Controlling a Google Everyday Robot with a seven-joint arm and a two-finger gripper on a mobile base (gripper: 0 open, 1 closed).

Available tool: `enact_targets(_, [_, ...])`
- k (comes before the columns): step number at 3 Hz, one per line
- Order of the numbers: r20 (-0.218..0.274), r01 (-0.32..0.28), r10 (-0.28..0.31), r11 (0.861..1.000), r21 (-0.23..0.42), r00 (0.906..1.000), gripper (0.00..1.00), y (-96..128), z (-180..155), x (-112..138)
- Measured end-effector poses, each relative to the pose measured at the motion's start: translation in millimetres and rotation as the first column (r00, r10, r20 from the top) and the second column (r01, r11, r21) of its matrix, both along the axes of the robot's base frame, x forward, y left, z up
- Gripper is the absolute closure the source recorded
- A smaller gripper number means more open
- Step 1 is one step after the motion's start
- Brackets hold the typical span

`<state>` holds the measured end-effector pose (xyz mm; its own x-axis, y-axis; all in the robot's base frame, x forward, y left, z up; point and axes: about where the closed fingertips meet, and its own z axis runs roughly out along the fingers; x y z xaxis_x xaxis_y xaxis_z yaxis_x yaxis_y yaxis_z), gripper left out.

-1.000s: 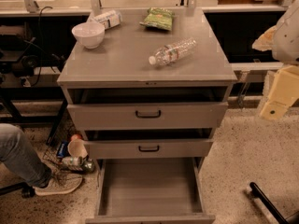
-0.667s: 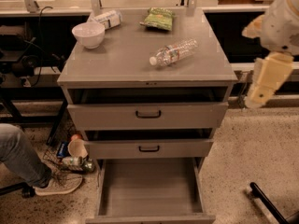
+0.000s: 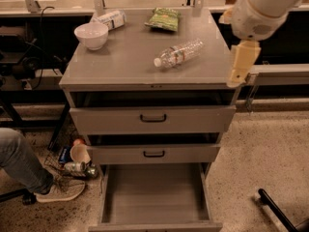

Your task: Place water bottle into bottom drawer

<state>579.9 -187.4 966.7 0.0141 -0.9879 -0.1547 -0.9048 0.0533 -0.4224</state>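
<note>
Water bottle (image 3: 178, 53) lies on its side on the cabinet top (image 3: 116, 66), apart from the gripper (image 3: 243, 66) at the right edge (spread or closed, I cannot tell); nudged, it could roll off, missing the open bottom drawer (image 3: 154, 192).

Dim and warm-toned overall. Lit from above, with a soft sheen over the worktop (image 3: 120, 62) near its back edge and deep shadow beneath the front edge. Pale hand (image 3: 240, 74) brightly lit at the front right corner.
</note>
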Motion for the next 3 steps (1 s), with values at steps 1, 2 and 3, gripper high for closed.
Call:
enact_targets(1, [-0.006,-0.07,0.07,0.997,0.015,0.9975,0.0,28,-24,52])
enact_targets(2, [-0.006,-0.07,0.07,0.997,0.015,0.9975,0.0,29,-24,52])
enact_targets(3, [0.002,-0.09,0.09,0.996,-0.021,0.9959,0.0,29,-29,65])
